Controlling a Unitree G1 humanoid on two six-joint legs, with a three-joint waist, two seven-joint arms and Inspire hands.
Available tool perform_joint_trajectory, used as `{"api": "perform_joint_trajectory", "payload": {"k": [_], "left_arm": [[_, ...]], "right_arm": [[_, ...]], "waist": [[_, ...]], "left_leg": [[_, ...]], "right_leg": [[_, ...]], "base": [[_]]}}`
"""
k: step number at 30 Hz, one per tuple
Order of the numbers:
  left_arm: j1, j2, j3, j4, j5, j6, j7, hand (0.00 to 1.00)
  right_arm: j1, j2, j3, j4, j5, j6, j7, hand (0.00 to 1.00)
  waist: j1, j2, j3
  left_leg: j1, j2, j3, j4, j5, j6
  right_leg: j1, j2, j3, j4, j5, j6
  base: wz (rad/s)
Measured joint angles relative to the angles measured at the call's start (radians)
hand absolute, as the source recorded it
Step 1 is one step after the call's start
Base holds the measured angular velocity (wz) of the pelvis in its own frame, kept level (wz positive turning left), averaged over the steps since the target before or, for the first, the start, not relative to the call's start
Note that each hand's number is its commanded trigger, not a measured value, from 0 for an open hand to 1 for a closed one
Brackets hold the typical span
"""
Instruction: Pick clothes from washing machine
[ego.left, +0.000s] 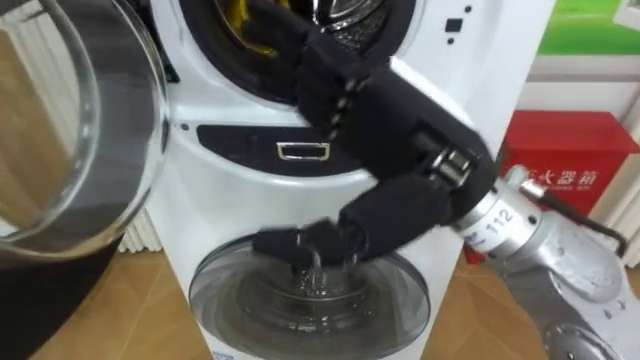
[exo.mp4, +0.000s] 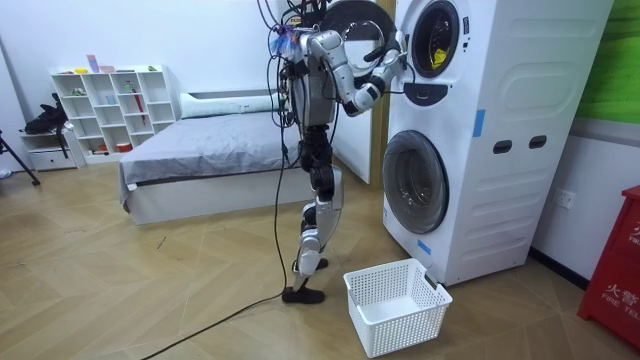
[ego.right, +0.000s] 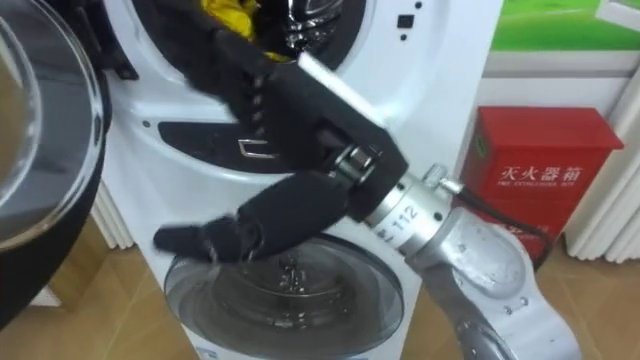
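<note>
Right hand (ego.left: 340, 90) at the washing machine's (ego.left: 490, 90) drum rim (grasp cannot be told); yellow garment (ego.left: 238, 22) not yet removed.

One white washing machine (exo.mp4: 500, 140) is counted, and two round doors are counted on it: an upper door (exo.mp4: 355, 22) and a lower door (exo.mp4: 415, 180). One yellow cloth (ego.right: 226, 12) is seen. One white basket (exo.mp4: 395, 305), one bed (exo.mp4: 200, 160), one white shelf (exo.mp4: 110, 110) and one red cabinet (ego.left: 570, 160) are counted.
</note>
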Motion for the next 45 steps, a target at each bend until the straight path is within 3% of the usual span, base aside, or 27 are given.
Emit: {"api": "perform_joint_trajectory", "payload": {"k": [3,6,13,17,18,19,20,21,22,23,26,29,33,36,39,40,41,42,43,45], "left_arm": [[0.026,0.001,-0.008,0.000,0.000,-0.002,0.001,0.00],[0.046,0.001,-0.027,0.000,-0.001,0.001,-0.001,0.00],[0.034,0.001,-0.044,0.001,-0.001,-0.004,-0.010,0.00],[0.016,0.001,-0.059,0.001,0.001,-0.003,-0.010,0.00],[0.015,0.002,-0.059,0.001,0.005,-0.002,-0.010,0.00],[0.013,-0.001,-0.061,0.001,0.010,0.000,-0.009,0.00],[0.009,-0.001,-0.065,0.000,0.010,0.000,-0.009,0.00],[0.016,0.002,-0.055,0.001,0.010,-0.005,-0.004,0.00],[0.022,-0.003,-0.033,0.016,0.013,-0.003,-0.002,0.00],[0.029,-0.008,-0.032,0.023,0.020,0.007,-0.001,0.00],[0.032,-0.012,-0.036,0.002,0.021,0.013,0.005,0.00],[0.015,-0.012,-0.036,0.002,0.020,0.019,0.017,0.00],[0.014,-0.011,-0.034,0.013,0.019,0.023,0.018,0.00],[0.013,-0.014,-0.034,0.010,0.019,0.029,0.010,0.00],[0.010,-0.018,-0.036,0.001,0.019,0.029,-0.022,0.00],[0.013,-0.016,-0.035,0.002,0.019,0.031,-0.026,0.00],[0.017,-0.014,-0.034,0.002,0.019,0.031,-0.027,0.00],[0.022,-0.010,-0.034,0.002,0.018,0.031,-0.027,0.00],[0.020,-0.007,-0.034,0.002,0.018,0.028,-0.027,0.00],[0.014,-0.008,-0.033,0.002,0.019,0.020,-0.027,0.00]], "right_arm": [[0.000,0.014,0.000,0.000,-0.020,0.000,-0.035,0.00],[0.000,0.017,0.005,0.001,-0.021,-0.001,-0.070,0.00],[0.000,0.019,0.010,0.006,-0.041,-0.002,-0.131,0.00],[0.000,0.020,0.031,0.051,-0.131,-0.002,-0.183,0.00],[0.000,0.020,0.040,0.063,-0.153,-0.002,-0.198,0.00],[-0.001,0.024,0.043,0.082,-0.161,-0.002,-0.207,0.00],[0.000,0.030,0.044,0.095,-0.164,-0.002,-0.213,0.00],[-0.002,0.052,0.045,0.109,-0.171,-0.002,-0.228,0.00],[-0.002,0.066,0.047,0.108,-0.173,-0.003,-0.245,0.00],[0.000,0.066,0.049,0.109,-0.179,-0.004,-0.272,0.00],[-0.001,0.048,0.022,0.110,-0.189,-0.008,-0.325,0.00],[-0.001,0.060,0.013,0.131,-0.183,-0.020,-0.332,0.00],[0.001,0.060,0.013,0.216,-0.180,-0.022,-0.353,0.00],[0.002,0.062,0.018,0.226,-0.195,-0.023,-0.373,0.00],[0.001,0.053,0.017,0.240,-0.191,-0.019,-0.383,0.00],[0.000,0.056,0.017,0.240,-0.180,-0.019,-0.384,0.00],[0.000,0.056,0.019,0.240,-0.178,-0.019,-0.384,0.00],[-0.003,0.056,0.021,0.238,-0.178,-0.020,-0.385,0.00],[-0.005,0.055,0.021,0.236,-0.178,-0.020,-0.388,0.00],[-0.004,0.054,0.022,0.236,-0.183,-0.020,-0.394,0.00]], "waist": [[0.003,-0.004,-0.0018],[0.004,-0.010,0.0018],[0.002,-0.028,0.0211],[0.005,-0.023,0.0221],[0.005,-0.021,0.0210],[0.005,-0.008,0.0242],[0.005,0.010,0.0320],[0.018,0.011,0.0244],[0.021,0.008,0.0141],[-0.009,0.014,0.0129],[-0.025,0.015,0.0096],[-0.017,-0.005,0.0079],[0.010,-0.017,0.0154],[0.028,-0.027,0.0242],[0.033,-0.036,0.0231],[0.044,-0.032,0.0246],[0.055,-0.033,0.0206],[0.062,-0.038,0.0119],[0.054,-0.047,0.0059],[0.046,-0.052,0.0037]], "left_leg": [[0.019,0.006,-0.005,-0.016,0.000,0.000],[0.031,0.017,-0.009,-0.019,0.000,0.000],[0.025,0.016,0.000,-0.019,-0.001,0.001],[0.031,0.016,-0.009,-0.020,-0.001,0.002],[0.034,0.018,-0.026,-0.020,-0.001,0.002],[0.046,0.033,-0.070,-0.024,0.000,0.002],[0.054,0.046,-0.108,-0.027,0.000,0.002],[0.049,0.055,-0.176,-0.026,-0.001,0.001],[0.035,0.061,-0.177,-0.020,-0.013,-0.018],[0.028,0.067,-0.146,-0.015,-0.017,-0.025],[0.036,0.072,-0.046,-0.012,-0.015,-0.025],[0.026,0.072,-0.043,0.027,-0.017,-0.023],[-0.060,0.087,-0.037,0.272,-0.044,-0.021],[-0.142,0.086,-0.034,0.423,-0.057,-0.021],[-0.214,0.069,-0.020,0.292,-0.062,-0.024],[-0.248,0.067,0.001,0.231,-0.026,-0.011],[-0.255,0.066,0.001,0.212,0.000,-0.008],[-0.252,0.064,0.003,0.190,0.040,0.003],[-0.246,0.057,0.008,0.177,0.061,0.013],[-0.238,0.043,0.022,0.173,0.066,0.029]], "right_leg": [[0.004,0.003,-0.003,0.008,0.002,0.011],[0.002,0.006,-0.004,0.026,0.005,0.025],[-0.001,0.009,0.000,0.026,0.009,0.031],[-0.004,0.008,-0.002,0.040,0.013,0.037],[-0.009,0.007,-0.003,0.054,0.013,0.037],[-0.030,0.011,-0.007,0.110,0.012,0.038],[-0.051,0.019,0.000,0.135,-0.004,0.067],[-0.086,0.024,0.031,0.046,-0.001,0.064],[-0.088,0.019,-0.003,-0.015,0.071,0.004],[-0.077,0.024,-0.030,-0.018,0.080,0.005],[-0.060,0.029,-0.037,-0.015,0.078,0.008],[-0.055,0.033,-0.027,-0.011,0.075,0.008],[-0.023,0.032,-0.024,0.015,0.066,0.001],[-0.040,0.037,0.039,0.064,0.007,-0.036],[-0.063,0.039,0.049,0.105,-0.031,-0.043],[-0.067,0.039,0.052,0.109,-0.039,-0.037],[-0.068,0.037,0.058,0.113,-0.046,-0.029],[-0.070,0.034,0.058,0.114,-0.050,-0.014],[-0.070,0.029,0.054,0.105,-0.048,-0.008],[-0.063,0.013,0.051,0.097,-0.043,-0.008]], "base": [[-0.05],[-0.05],[0.00],[0.00],[0.00],[-0.11],[-0.41],[-0.60],[-0.34],[0.06],[0.44],[0.12],[0.03],[0.05],[0.08],[-0.29],[-0.38],[-0.20],[-0.09],[0.04]]}}
